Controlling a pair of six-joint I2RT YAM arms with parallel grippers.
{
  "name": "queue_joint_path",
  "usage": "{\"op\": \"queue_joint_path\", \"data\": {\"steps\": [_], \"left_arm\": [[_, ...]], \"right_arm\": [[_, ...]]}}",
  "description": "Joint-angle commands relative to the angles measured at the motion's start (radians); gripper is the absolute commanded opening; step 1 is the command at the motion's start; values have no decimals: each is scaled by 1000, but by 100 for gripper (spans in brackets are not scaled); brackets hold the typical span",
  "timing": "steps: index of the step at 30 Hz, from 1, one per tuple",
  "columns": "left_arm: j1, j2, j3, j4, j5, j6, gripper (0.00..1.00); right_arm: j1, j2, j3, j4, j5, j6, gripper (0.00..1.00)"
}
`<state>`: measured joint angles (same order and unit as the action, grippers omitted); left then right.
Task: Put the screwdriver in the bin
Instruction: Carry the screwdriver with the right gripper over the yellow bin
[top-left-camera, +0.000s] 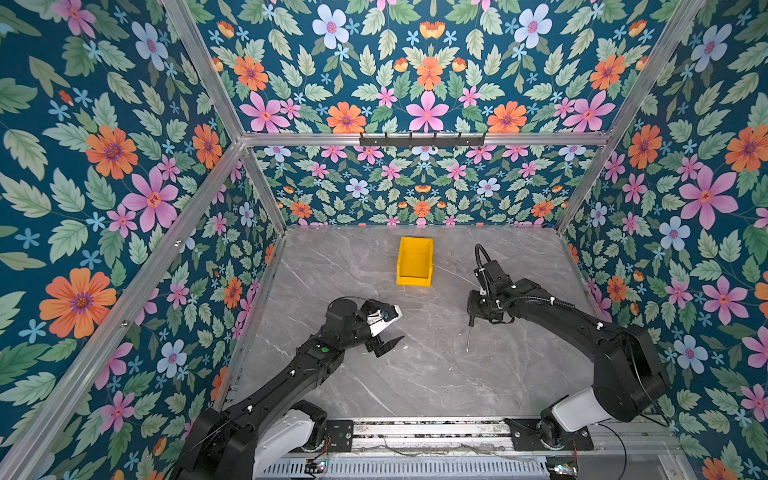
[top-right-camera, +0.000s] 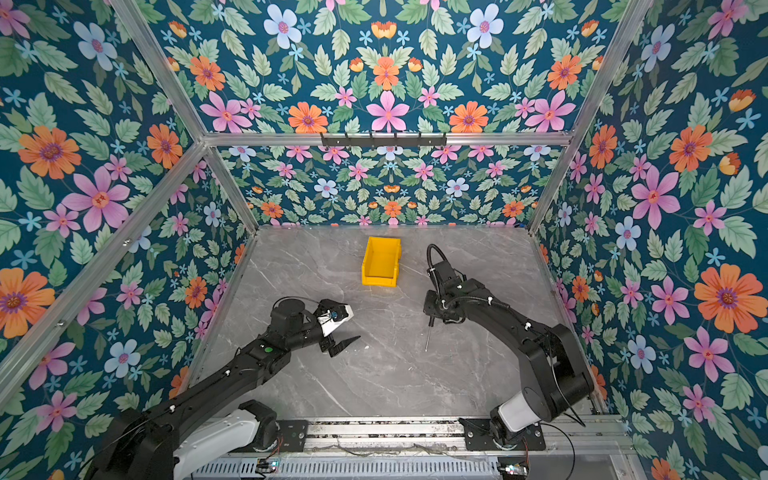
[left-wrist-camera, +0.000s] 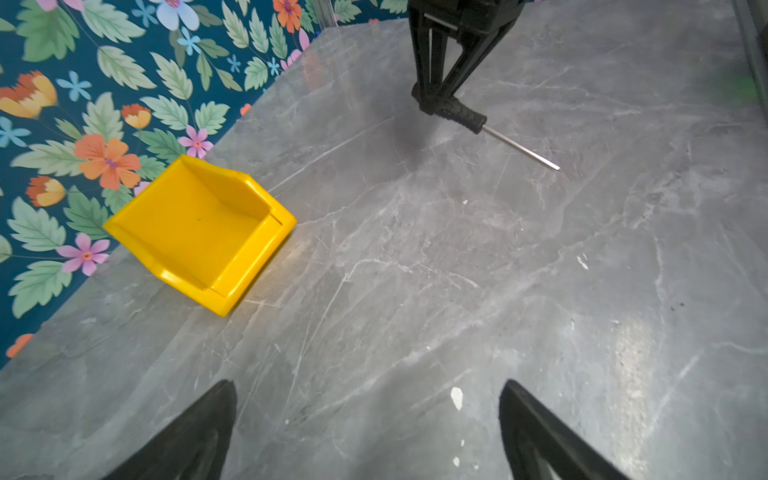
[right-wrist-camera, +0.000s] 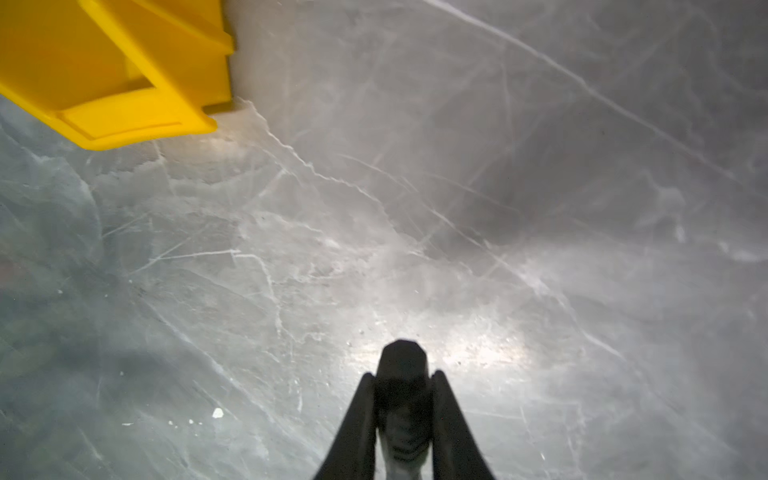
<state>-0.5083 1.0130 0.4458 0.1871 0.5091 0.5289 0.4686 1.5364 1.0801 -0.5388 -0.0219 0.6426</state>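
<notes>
On the left in both top views, we find the left gripper (top-left-camera: 396, 328) (top-right-camera: 353, 325) hovering above the grey marble tabletop (top-left-camera: 374, 374), its jaws spread wide with nothing between them. The left wrist view confirms this, with the two fingertips standing far apart (left-wrist-camera: 366, 384) over bare stone. Toward the middle, near the back wall, the bin (top-left-camera: 413, 281) (top-right-camera: 379, 283) stands upright on the tabletop with its lowered front lip (left-wrist-camera: 249, 266) facing the arms. Further right, the right gripper (top-left-camera: 471, 320) (top-right-camera: 431, 321) points downward, its jaws closed narrow on the black handle of the screwdriver (top-left-camera: 468, 338) (top-right-camera: 428, 338). In the left wrist view the silver shaft (left-wrist-camera: 519, 147) slopes out from the clamped handle toward the tabletop; we cannot tell whether its tip touches. In the right wrist view the handle end (right-wrist-camera: 401, 357) protrudes between the two fingers, and a corner of the bin (right-wrist-camera: 124, 112) is visible. The screwdriver is outside the bin, well apart from it on the right.
</notes>
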Motion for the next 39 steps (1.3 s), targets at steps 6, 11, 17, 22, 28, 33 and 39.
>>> {"op": "queue_joint_path", "data": {"steps": [6,11,17,22,28,33,39], "left_arm": [[2,-75,24,59,-125,-148,100],[2,-95,39,32,-196,-213,100],[2,-113,12,44,-243,-225,100],[3,-106,-9,62,-291,-230,100],[4,-111,-31,73,-316,-222,100],[4,-119,-47,75,-330,-207,100],[4,-119,-55,74,-336,-195,100]], "right_arm": [[2,85,196,24,14,-102,10],[2,156,296,72,14,-125,10],[4,240,419,104,8,-141,10],[8,312,509,149,4,-129,10],[15,418,631,181,14,-113,10],[19,482,659,300,22,-83,9],[21,585,733,362,44,-48,8]]}}
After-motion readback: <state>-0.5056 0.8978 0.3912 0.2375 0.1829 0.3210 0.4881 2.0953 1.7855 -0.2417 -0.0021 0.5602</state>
